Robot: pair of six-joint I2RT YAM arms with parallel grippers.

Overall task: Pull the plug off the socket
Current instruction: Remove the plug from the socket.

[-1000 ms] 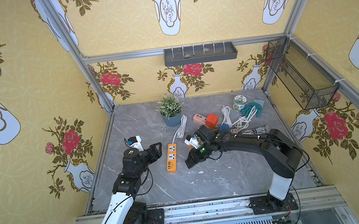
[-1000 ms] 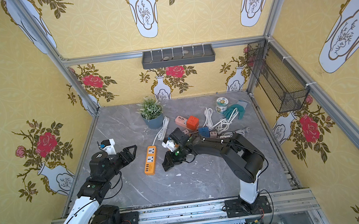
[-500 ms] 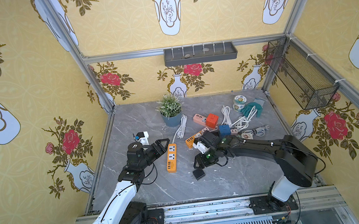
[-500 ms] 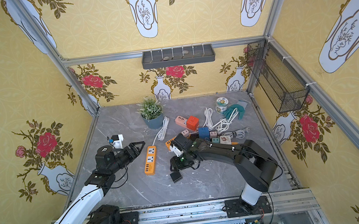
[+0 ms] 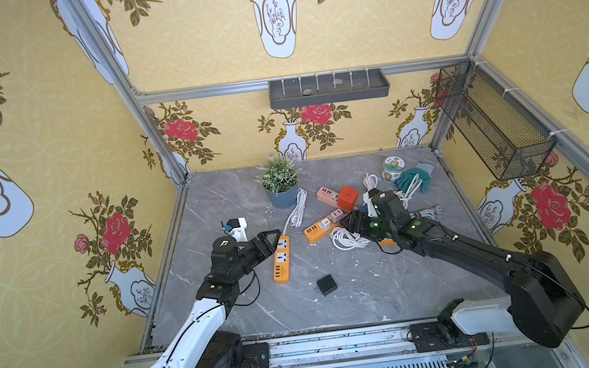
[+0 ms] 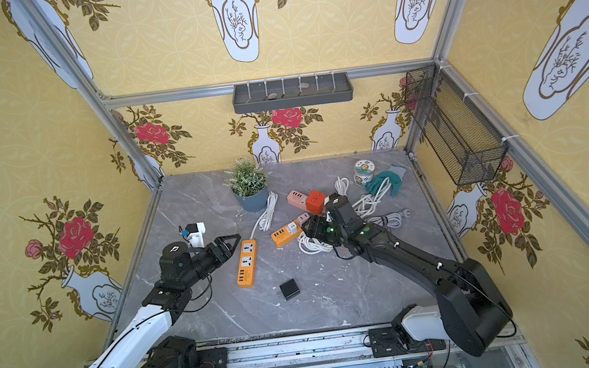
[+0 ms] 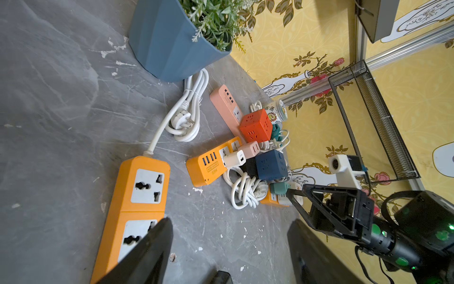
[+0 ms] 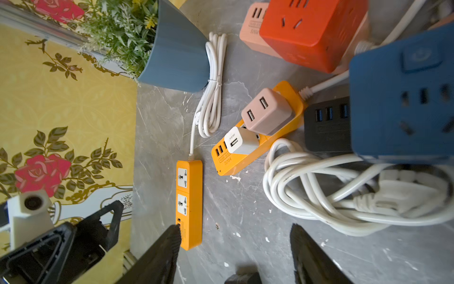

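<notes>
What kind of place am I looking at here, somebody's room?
Probably a robot test booth dressed as a home, not a real room: an aluminium frame holds printed wallpaper panels, a left arm and right arm are mounted on a rail at the front, and the table carries staged power strips.

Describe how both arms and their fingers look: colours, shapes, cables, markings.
The left arm has white shell links between black joints, a white logo on its round black wrist cap, and thin black cables looping beside the wrist. The right arm is black, white only near the base, with green lights at the wrist. Both carry a white camera mount and black, tapering triangular fingers.
</notes>
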